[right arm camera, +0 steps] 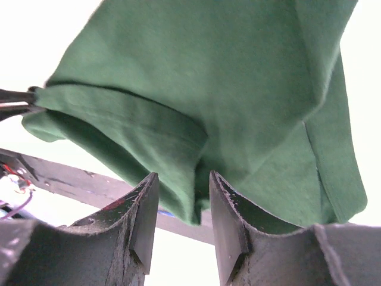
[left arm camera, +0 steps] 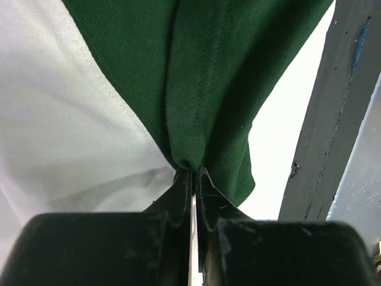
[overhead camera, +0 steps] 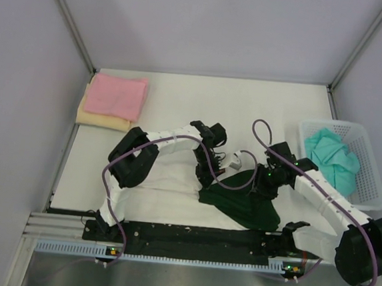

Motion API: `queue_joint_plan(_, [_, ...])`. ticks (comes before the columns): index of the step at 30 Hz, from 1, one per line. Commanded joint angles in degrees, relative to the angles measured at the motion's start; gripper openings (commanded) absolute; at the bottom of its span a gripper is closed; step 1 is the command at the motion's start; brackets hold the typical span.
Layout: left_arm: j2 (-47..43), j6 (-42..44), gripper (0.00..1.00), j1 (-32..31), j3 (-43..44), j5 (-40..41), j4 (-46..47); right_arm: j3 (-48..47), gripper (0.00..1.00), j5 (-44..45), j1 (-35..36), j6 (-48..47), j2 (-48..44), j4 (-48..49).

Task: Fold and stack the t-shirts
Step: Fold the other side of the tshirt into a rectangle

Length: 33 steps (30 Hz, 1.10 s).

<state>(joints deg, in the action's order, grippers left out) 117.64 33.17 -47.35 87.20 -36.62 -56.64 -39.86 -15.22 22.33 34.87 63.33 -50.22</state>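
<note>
A white t-shirt (overhead camera: 164, 181) with dark green parts (overhead camera: 242, 206) lies bunched at the table's front centre. My left gripper (overhead camera: 206, 176) is shut on a gathered dark green fold (left arm camera: 196, 89), where green meets white cloth (left arm camera: 65, 119). My right gripper (overhead camera: 262, 186) hangs over the green part; in its wrist view it (right arm camera: 183, 174) is open, with a hanging green fold (right arm camera: 196, 107) dipping between the fingers, not pinched. A pink t-shirt (overhead camera: 118, 95) lies folded on a pale yellow one (overhead camera: 99, 118) at the back left. A teal t-shirt (overhead camera: 333, 159) is crumpled in the basket.
The white mesh basket (overhead camera: 369, 169) stands at the right edge of the table. A black rail (overhead camera: 189, 236) runs along the near edge by the arm bases, and shows as a dark bar (left arm camera: 333, 119) in the left wrist view. Booth walls close in the back and sides.
</note>
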Motion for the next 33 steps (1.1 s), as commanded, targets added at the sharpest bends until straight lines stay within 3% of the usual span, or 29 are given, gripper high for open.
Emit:
queue_joint_plan(1, [-3.30,0.67,0.01,0.07,-0.19,-2.58,-0.05,-0.49,0.40,-1.56,-0.18,2.74,1.44,8.99])
queue_joint_plan(5, [-3.39,0.58,0.01,0.07,-0.10,-2.67,0.04,0.39,0.44,-0.42,-0.18,3.97,2.76,10.22])
queue_joint_plan(12, [-3.91,0.41,0.00,0.07,0.16,-2.23,-0.05,3.91,0.37,-6.48,-0.27,3.54,9.00,11.55])
queue_joint_plan(13, [-4.18,0.41,0.00,0.07,0.25,-2.05,-0.05,4.17,0.34,-7.01,-0.18,3.36,9.44,11.54])
queue_joint_plan(16, [-4.27,0.32,0.00,0.07,0.60,-2.14,-0.49,3.74,0.01,-5.79,-0.27,3.27,8.31,11.63])
queue_joint_plan(21, [-6.02,-0.29,0.00,0.15,2.53,-0.91,-0.14,2.15,0.00,2.89,-0.27,2.48,-0.64,13.56])
queue_joint_plan(26, [-9.27,-5.38,0.00,0.59,1.75,6.46,8.64,7.15,0.00,13.37,-0.62,2.92,-10.06,23.39])
queue_joint_plan(33, [-5.33,-7.42,0.00,1.21,3.50,10.69,10.85,10.50,0.00,20.76,-0.88,0.64,-11.13,30.61])
